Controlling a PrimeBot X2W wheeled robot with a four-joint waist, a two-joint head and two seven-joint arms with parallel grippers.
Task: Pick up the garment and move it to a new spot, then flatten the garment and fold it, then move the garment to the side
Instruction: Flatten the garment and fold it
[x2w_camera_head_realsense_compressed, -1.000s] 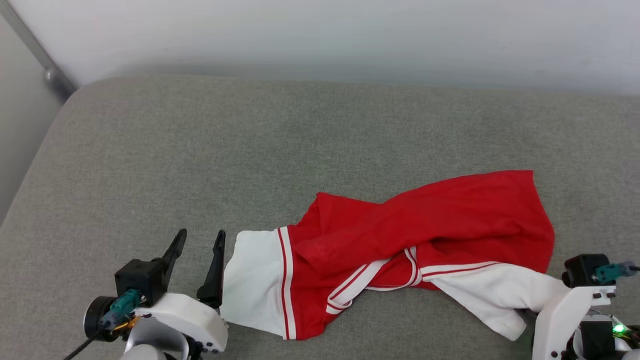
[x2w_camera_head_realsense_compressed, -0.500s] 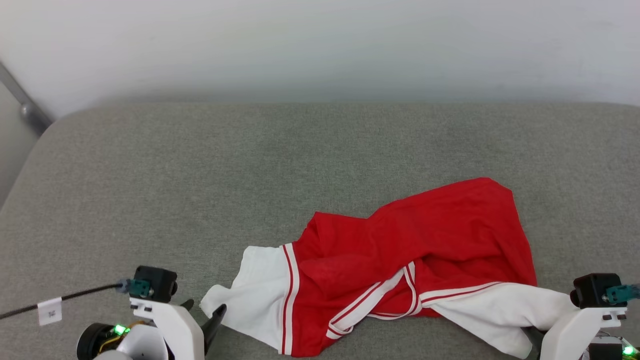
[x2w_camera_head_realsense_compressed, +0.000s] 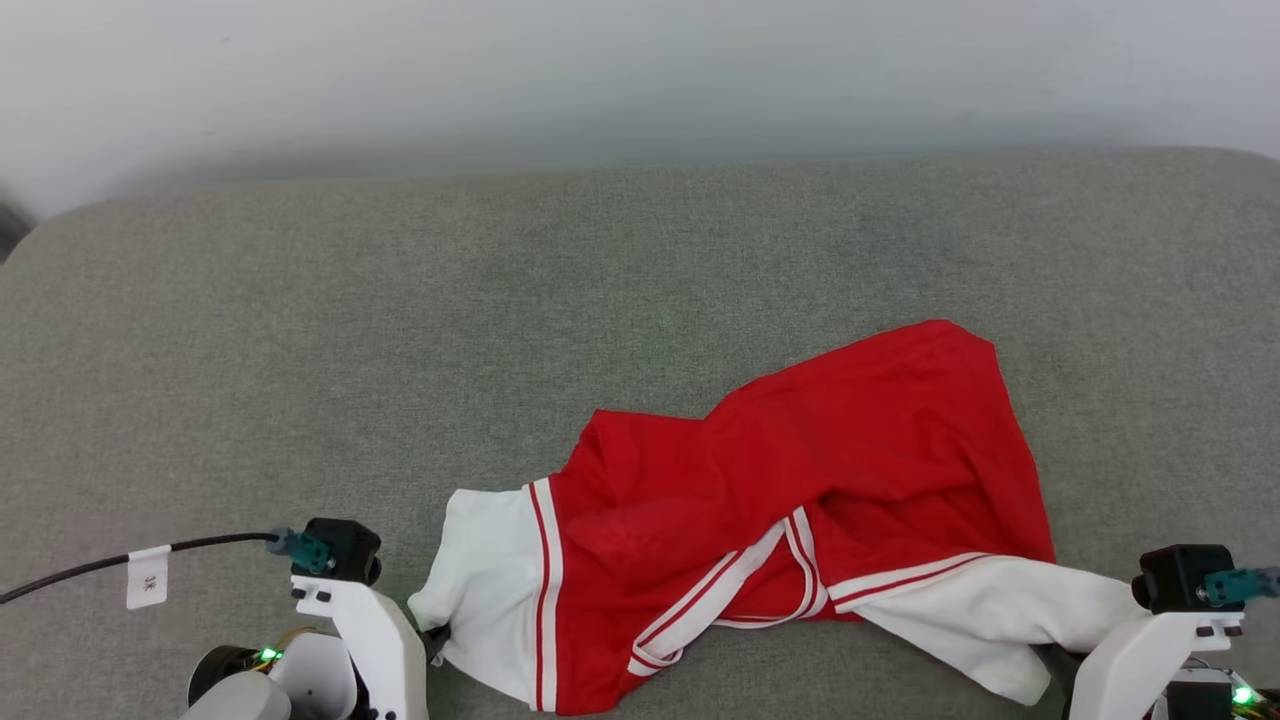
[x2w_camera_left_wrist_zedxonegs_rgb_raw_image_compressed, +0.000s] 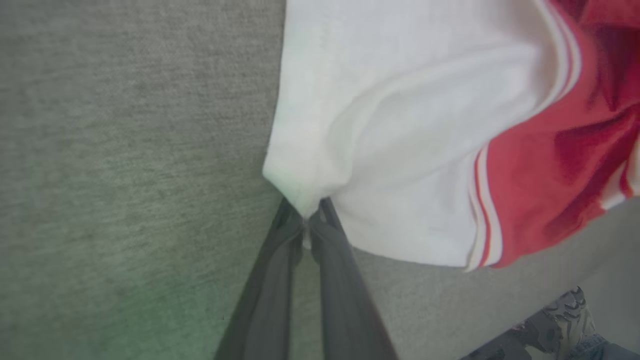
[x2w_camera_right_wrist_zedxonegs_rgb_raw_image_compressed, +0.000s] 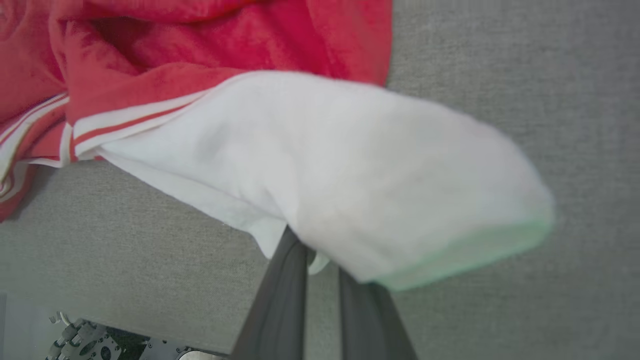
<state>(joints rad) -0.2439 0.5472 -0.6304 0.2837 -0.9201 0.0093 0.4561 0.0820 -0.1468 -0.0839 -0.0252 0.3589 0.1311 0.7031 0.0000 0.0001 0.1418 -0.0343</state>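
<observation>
So the garment (x2w_camera_head_realsense_compressed: 800, 470) sits along the near edge of the grey cushion (x2w_camera_head_realsense_compressed: 300, 350), right in front of us, and both ends are in our grip. Nearest to us are the two white short sleeves. Our left gripper (x2w_camera_left_wrist_zedxonegs_rgb_raw_image_compressed: 306, 222) has its fingers pinched tight on the corner of the left sleeve. On our right gripper (x2w_camera_right_wrist_zedxonegs_rgb_raw_image_compressed: 320, 255) the fingers are almost together with a scrap of white sleeve caught between them, though the tips are buried under the cloth. Just past the sleeves comes the red-and-white striped trim, with the collar band looping in the middle close to the near edge. Beyond that the red body is bunched and creased, not flat at all. Its long axis runs left to right, sleeve to sleeve, and the red body slants away toward the far right, where the hem corner points at the pale wall (x2w_camera_head_realsense_compressed: 640, 70). Compared to a second ago, our left gripper was standing open just beside the left sleeve with its fingers apart and nothing in them. Now it's tipped down and clamped on that corner, which is tugged out toward it. The head camera has also swung a bit, so the whole scene looks slid over.
</observation>
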